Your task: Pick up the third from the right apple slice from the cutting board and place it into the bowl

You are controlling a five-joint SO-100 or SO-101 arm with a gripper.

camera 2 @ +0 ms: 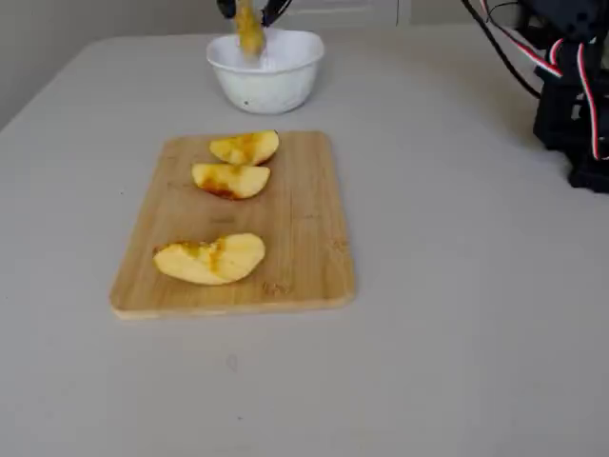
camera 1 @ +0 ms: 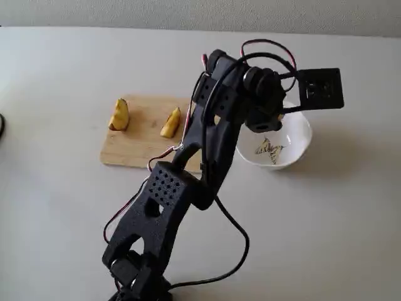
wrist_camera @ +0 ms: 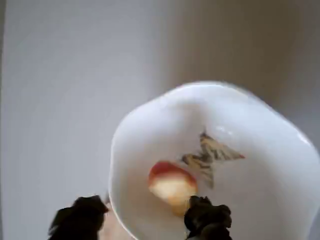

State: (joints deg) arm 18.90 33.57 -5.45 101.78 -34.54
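The apple slice [wrist_camera: 172, 185], pale with a red skin edge, is inside the white bowl [wrist_camera: 150, 125] beside the butterfly mark. In a fixed view the slice [camera 2: 249, 29] stands upright with its lower end inside the bowl [camera 2: 285, 81]. My gripper [wrist_camera: 145, 215] is over the bowl's left side. Its jaws are spread wide and the slice sits between them, close to one finger and clear of the other. In the other fixed view the arm hides the gripper above the bowl [camera 1: 297, 135]. The cutting board [camera 2: 304, 238] lies in front of the bowl.
Three yellow wedges lie on the board: one far [camera 2: 245, 147], one just nearer [camera 2: 230, 179], one chunkier at the front [camera 2: 209, 259]. The other fixed view shows two of them [camera 1: 119, 114] [camera 1: 170, 122]. The arm's base and cables [camera 2: 571, 86] stand at the right.
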